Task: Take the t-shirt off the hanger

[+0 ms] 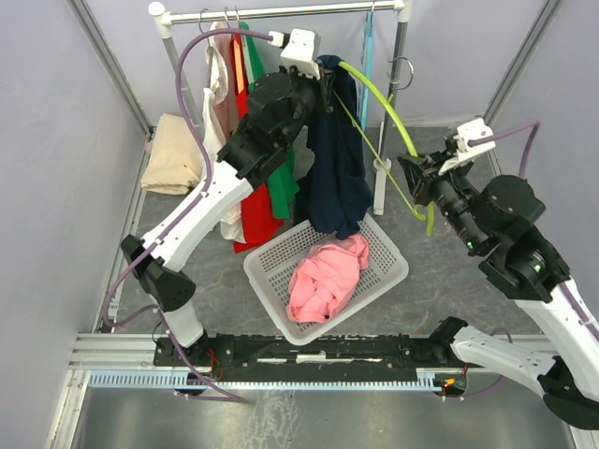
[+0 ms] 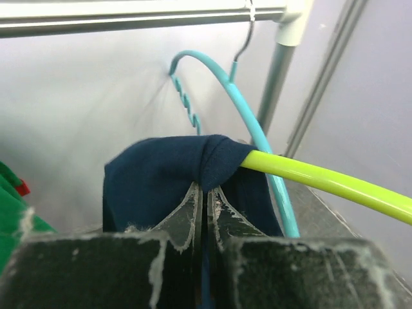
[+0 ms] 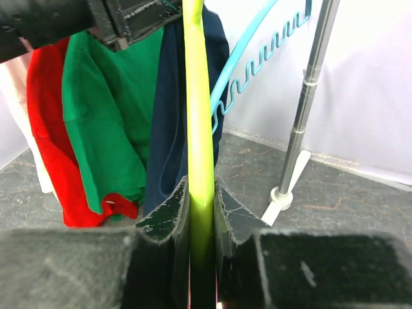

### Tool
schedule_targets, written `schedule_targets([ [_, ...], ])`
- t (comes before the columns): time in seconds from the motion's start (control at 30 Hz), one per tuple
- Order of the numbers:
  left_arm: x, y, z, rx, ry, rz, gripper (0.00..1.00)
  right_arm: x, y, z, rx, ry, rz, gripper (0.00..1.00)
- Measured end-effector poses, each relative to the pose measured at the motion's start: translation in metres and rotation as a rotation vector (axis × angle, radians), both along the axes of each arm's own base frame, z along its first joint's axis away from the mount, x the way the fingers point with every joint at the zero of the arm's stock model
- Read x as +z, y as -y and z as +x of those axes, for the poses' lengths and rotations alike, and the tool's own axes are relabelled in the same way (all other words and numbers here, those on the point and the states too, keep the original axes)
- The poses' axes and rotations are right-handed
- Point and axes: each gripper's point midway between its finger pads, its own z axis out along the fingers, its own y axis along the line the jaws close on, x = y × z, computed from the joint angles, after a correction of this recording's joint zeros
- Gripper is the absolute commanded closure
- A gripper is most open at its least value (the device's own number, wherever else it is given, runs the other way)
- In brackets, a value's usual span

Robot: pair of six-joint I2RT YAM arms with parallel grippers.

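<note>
Robot lab test cell: plain enclosure walls (image 1: pixel 56 140), aluminium mounting rail (image 1: pixel 105 350), small clothes rack (image 1: pixel 281 11).

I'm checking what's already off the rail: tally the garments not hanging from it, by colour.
navy t-shirt, on the lime hanger, pinched by the left hand: 1
pink garment, in the basket: 1
beige garment, on the table: 1
Total: 3

left tool (image 2: pixel 206 191) raised and pinched closed, right tool (image 3: pixel 201 192) clamped
</note>
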Motion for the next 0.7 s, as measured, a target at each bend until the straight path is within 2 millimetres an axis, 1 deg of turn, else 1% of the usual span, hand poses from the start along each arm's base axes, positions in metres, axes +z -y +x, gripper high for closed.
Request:
schedule_targets([
  [0.1,0.0,-0.002,0.015,0.052,-0.018,0.007,0.97,0.007,0.007,-0.008,0.004,0.026,0.011,0.98],
  [0.23,-0.009,-0.002,0.034,0.102,-0.046,0.027,0.97,0.009,0.013,-0.014,0.0,0.037,0.009,0.98],
  [0.3,-0.015,0.001,0.037,0.101,-0.06,0.042,0.97,0.006,0.014,-0.015,-0.001,0.031,-0.002,0.98],
  [0.5,-0.023,0.001,0.04,0.1,-0.084,0.065,0.97,0.001,0.013,-0.014,0.002,0.023,-0.011,0.98],
  [0.7,-0.016,-0.003,0.04,0.09,-0.081,0.063,0.97,0.003,0.011,-0.016,0.02,0.029,-0.009,0.98],
])
